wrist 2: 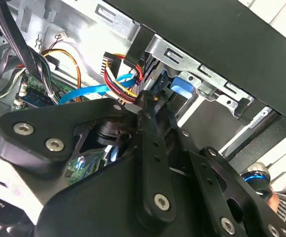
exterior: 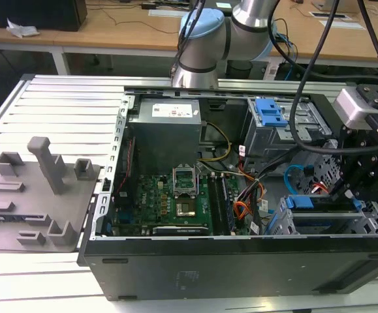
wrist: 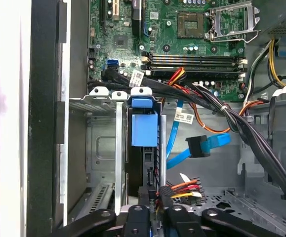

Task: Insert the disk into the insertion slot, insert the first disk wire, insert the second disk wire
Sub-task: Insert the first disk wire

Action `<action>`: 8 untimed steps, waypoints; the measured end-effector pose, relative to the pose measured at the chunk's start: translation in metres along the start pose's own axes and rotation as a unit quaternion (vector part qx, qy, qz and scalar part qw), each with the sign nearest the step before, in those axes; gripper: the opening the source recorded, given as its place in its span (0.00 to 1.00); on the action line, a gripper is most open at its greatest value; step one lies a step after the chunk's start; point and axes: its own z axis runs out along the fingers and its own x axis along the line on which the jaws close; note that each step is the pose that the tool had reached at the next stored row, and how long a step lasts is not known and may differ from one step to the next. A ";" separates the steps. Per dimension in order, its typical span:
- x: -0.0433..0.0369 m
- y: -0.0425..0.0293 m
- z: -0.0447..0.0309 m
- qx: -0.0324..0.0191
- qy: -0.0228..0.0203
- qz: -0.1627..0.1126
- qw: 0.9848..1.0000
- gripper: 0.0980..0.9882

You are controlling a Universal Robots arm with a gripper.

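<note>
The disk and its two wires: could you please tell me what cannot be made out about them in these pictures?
The disk: its label and depth of seating; edge-on in the first wrist view, walled in by the insertion slot.
The first disk wire: its plug's tip; in both wrist views the gripper covers it.
The second disk wire: its far end; first wrist view, behind the black cable bundle.

My pincer (wrist: 155, 213) is black. The disk (wrist: 144, 129) wears a bright blue frame. The second disk wire (wrist: 173, 140) is light blue, the first disk wire (wrist: 184, 186) red, orange and yellow (black plug), and the circuit board (wrist: 182, 44) green.
</note>
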 end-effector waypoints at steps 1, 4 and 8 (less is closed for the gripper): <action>-0.0001 0.0000 -0.0004 0.000 0.000 0.000 1.000 0.17; -0.0002 0.0005 -0.0113 0.000 0.000 0.000 1.000 0.17; -0.0004 0.0011 -0.0241 0.000 0.001 0.000 1.000 0.17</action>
